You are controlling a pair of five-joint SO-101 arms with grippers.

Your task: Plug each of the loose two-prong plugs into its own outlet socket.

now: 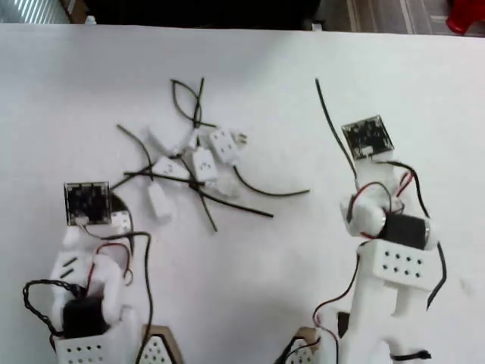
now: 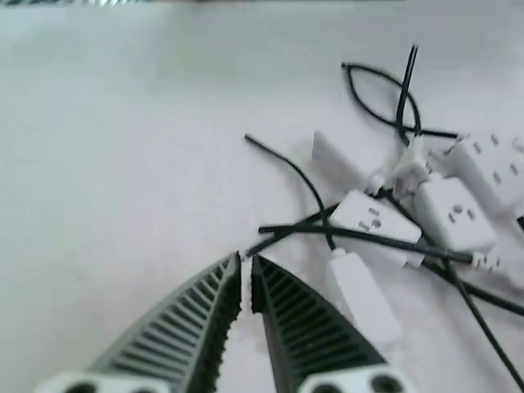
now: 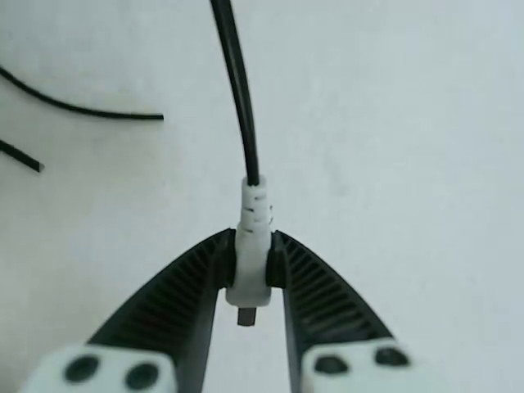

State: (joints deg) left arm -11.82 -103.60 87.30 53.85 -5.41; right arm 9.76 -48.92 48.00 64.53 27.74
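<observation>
My right gripper (image 3: 250, 274) is shut on a white two-prong plug (image 3: 251, 246), whose black cord (image 3: 237, 82) runs away over the table; one prong shows below the fingers. In the high view that cord (image 1: 330, 117) trails from the right arm (image 1: 379, 205) toward the table's far side. A pile of white outlet sockets (image 1: 203, 163) and loose plugs (image 1: 159, 201) with black cords lies mid-table. My left gripper (image 2: 246, 262) is shut on nothing, a short way from the pile: a socket (image 2: 372, 219), another socket (image 2: 454, 211) and a loose plug (image 2: 364, 295).
The left arm (image 1: 87, 258) stands at the near left of the white table (image 1: 288, 258). Loose black cord ends (image 1: 273, 193) spread out from the pile toward the right arm. The table's far edge (image 1: 227, 29) meets a dark background.
</observation>
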